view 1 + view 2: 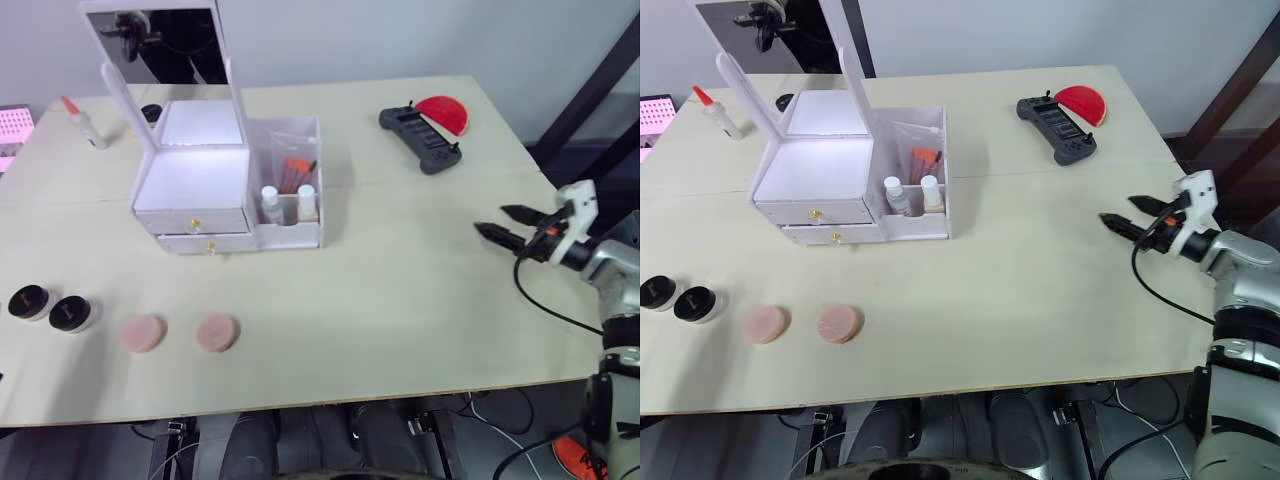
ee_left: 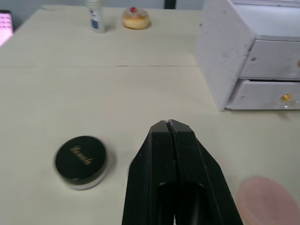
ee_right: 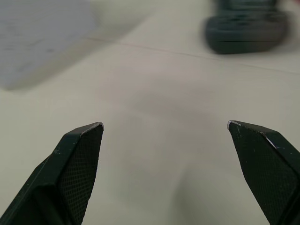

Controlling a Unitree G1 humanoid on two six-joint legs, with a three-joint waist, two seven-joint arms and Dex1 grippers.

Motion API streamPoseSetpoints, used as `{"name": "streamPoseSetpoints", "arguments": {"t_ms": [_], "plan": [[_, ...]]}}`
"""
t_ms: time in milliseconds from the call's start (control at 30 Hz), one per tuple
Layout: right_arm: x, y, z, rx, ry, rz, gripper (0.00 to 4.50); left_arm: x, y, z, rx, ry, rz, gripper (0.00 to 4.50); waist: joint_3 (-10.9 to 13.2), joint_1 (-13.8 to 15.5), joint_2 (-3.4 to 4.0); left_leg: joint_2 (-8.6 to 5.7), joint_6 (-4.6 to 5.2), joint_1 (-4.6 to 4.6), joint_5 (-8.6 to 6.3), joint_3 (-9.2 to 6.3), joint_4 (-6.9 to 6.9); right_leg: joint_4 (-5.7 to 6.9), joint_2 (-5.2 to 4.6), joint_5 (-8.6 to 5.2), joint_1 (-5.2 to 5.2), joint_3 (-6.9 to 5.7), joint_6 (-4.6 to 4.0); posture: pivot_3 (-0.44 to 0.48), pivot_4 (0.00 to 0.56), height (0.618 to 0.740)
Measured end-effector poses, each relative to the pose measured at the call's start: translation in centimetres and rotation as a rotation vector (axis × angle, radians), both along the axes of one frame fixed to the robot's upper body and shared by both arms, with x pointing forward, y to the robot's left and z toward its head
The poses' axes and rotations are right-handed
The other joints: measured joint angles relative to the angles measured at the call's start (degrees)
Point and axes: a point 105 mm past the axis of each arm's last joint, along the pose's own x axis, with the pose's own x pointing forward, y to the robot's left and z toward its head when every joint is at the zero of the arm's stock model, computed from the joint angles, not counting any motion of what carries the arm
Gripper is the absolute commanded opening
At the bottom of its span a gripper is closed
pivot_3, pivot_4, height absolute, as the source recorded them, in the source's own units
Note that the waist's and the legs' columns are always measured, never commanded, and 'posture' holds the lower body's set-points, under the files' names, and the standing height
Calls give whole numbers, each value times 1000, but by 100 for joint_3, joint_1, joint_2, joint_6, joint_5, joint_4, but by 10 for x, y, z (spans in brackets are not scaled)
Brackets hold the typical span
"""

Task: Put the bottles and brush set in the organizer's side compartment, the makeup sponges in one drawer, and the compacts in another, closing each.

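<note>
Nearest in the head views: two pink makeup sponges (image 1: 143, 333) (image 1: 217, 332) side by side at the near left of the table (image 1: 400, 290), with two black-lidded compacts (image 1: 29, 301) (image 1: 73, 312) just left of them. Farther back, left of centre, the white organizer (image 1: 200, 195), mirror lid raised, both drawers (image 1: 195, 221) (image 1: 205, 243) pushed in. Already upright in its side compartment (image 1: 290, 215): two small white bottles (image 1: 271, 204) (image 1: 307, 201), and behind them the brush set (image 1: 293, 170) in its clear sleeve. At the far left, a red-capped bottle (image 1: 84, 124); at the far right, a black controller (image 1: 420, 138) touching a red semicircular piece (image 1: 445, 112). At the right edge, right gripper (image 1: 508, 223) held above bare table, fingers spread wide, well apart from organizer, sponges and compacts.

Left wrist view: left gripper (image 2: 167, 124) pressed fully together, holding nothing, low over the table. One compact (image 2: 81, 159) near the fingertips on one side, not touching; part of a pink sponge (image 2: 267, 201) on the other side, also apart. Beyond, the organizer's corner (image 2: 220, 47) with both drawer fronts flush, gold knobs showing. Far back, a bottle (image 2: 95, 15) and a round pale item (image 2: 136, 18).

Right wrist view: black fingers (image 3: 77, 159) spread wide with bare tabletop between them. Blurred ahead, the controller (image 3: 246, 30) to one side and a pale shape, likely the organizer (image 3: 44, 33), to the other, both well beyond the tips.
</note>
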Motion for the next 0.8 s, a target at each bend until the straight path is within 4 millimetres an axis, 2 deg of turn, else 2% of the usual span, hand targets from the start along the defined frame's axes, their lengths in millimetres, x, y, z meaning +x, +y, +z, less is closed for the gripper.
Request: {"name": "streamPoseSetpoints", "arguments": {"t_ms": [67,167,367,500,533,600,667,700,800], "plan": [[1,-7,4,-12,-32,-30,4491,-5,7,3,8,-17,37,0,-2,-8,-11,0,-2,22,-1,8,-1,-1,0,-1,14,9,2,0,150,740],[1,-11,1,-6,-28,-44,4491,-9,11,0,13,-12,56,0,-2,-11,-20,1,-2,28,-2,20,-6,-1,-1,-2,17,20,2,0,150,740],[15,2,11,-9,-32,-43,4491,-10,9,-4,17,-18,61,0,-2,-20,-21,5,-2,43,-2,48,-15,1,0,-1,14,40,2,0,150,740],[24,39,15,-21,-28,82,4491,0,-12,-8,19,-15,-8,0,-4,-5,-26,8,-1,45,-2,52,-15,3,3,-1,14,43,3,0,150,740],[24,49,15,-23,-23,117,4491,3,-18,-8,26,-15,-28,0,-2,-15,-22,-12,0,38,1,9,-30,1,-37,-2,53,-8,5,0,150,740],[25,68,20,-23,-26,182,4491,8,-31,-6,36,-27,-61,0,4,-75,-4,-91,-4,51,6,-125,-29,19,-121,-35,126,-136,29,0,150,740],[24,88,28,-31,-39,254,4491,13,-43,-4,38,-40,-85,0,11,-89,14,-206,-9,37,10,-322,-32,42,-207,-92,181,-275,52,0,150,740],[23,99,31,-34,-40,294,4491,14,-47,-2,32,-49,-84,0,11,-86,15,-256,-15,41,13,-393,-28,71,-237,-135,188,-301,72,0,150,740],[13,134,44,-70,-16,438,4491,23,-66,-2,15,-52,-93,0,19,98,31,-249,-20,32,14,-356,-25,101,-235,-141,156,-279,52,0,150,740]]}}
